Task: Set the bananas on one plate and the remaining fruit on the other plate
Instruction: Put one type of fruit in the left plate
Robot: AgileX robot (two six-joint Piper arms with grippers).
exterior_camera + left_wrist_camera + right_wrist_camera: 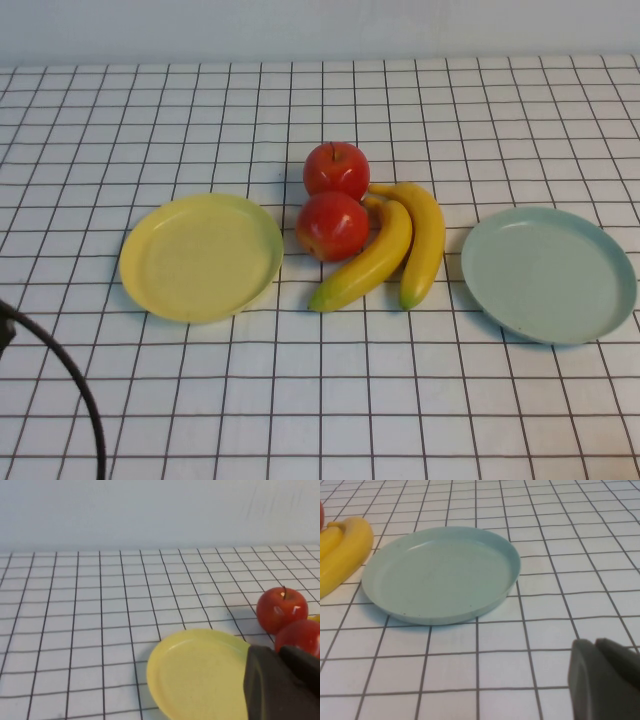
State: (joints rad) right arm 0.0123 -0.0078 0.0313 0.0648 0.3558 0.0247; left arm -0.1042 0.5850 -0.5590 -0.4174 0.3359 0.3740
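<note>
Two red apples [336,168] [332,225] sit mid-table, one behind the other. Two yellow bananas [368,260] [425,240] lie side by side just right of them, touching the front apple. The empty pale yellow plate [200,257] lies left of the fruit and the empty pale blue-green plate [548,272] right of it. My left gripper [276,651] is shut and empty, high above the table and short of the yellow plate, with both apples [281,609] beyond. My right gripper [592,643] is shut and empty, on the near side of the blue-green plate [440,575]. Neither gripper shows in the high view.
A white cloth with a black grid [320,400] covers the table. A pale wall [320,30] runs along the far edge. A black cable [70,385] curves across the near left corner.
</note>
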